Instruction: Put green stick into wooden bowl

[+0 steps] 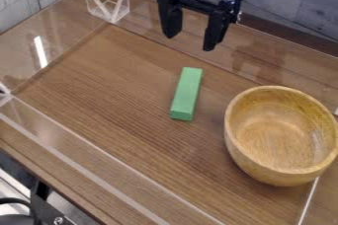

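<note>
The green stick (187, 94) lies flat on the wooden table, near the middle, its long side running roughly front to back. To its right, near the front right corner, sits the wooden bowl (280, 134), light tan, thick-rimmed and with nothing inside. My gripper (192, 32) hangs at the back, pointing down, above and behind the stick's far end. Its two dark fingers (169, 22) stand apart with nothing between them, so it is open. The gripper touches neither the stick nor the bowl.
A low clear plastic wall (53, 130) rims the table (106, 91) at the left and front. A clear folded stand (106, 5) sits at the back left corner. A grey wall runs behind the arm.
</note>
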`<state>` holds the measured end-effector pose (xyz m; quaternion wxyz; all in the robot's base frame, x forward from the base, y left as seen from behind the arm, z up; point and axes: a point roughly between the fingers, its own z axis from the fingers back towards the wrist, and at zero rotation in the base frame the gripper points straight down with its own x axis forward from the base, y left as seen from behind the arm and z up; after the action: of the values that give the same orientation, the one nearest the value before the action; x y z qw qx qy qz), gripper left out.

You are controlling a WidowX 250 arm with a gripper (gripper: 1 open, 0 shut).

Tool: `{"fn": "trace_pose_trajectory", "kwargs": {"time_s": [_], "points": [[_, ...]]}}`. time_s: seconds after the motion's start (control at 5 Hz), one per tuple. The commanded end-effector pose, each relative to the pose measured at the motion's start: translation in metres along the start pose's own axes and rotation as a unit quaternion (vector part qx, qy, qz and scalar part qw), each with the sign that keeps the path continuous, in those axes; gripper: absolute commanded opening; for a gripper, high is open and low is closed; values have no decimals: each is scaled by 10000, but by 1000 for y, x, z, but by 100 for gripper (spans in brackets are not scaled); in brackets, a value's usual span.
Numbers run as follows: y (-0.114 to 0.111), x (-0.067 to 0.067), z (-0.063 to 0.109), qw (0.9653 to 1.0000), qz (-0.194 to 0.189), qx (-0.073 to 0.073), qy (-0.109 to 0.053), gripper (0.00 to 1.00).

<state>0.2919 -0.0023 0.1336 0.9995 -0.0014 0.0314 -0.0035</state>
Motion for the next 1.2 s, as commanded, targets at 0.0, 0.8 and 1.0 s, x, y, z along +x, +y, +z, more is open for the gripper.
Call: {"fn": "trace_pose_trajectory", "kwargs": {"time_s": [0.0, 0.8, 1.0], "points": [[3, -4, -14, 10000, -6, 33, 2, 100], [27, -1, -60, 9966, 144, 93, -810, 100], [25, 3, -66, 9957, 201, 106, -897, 100]]}}
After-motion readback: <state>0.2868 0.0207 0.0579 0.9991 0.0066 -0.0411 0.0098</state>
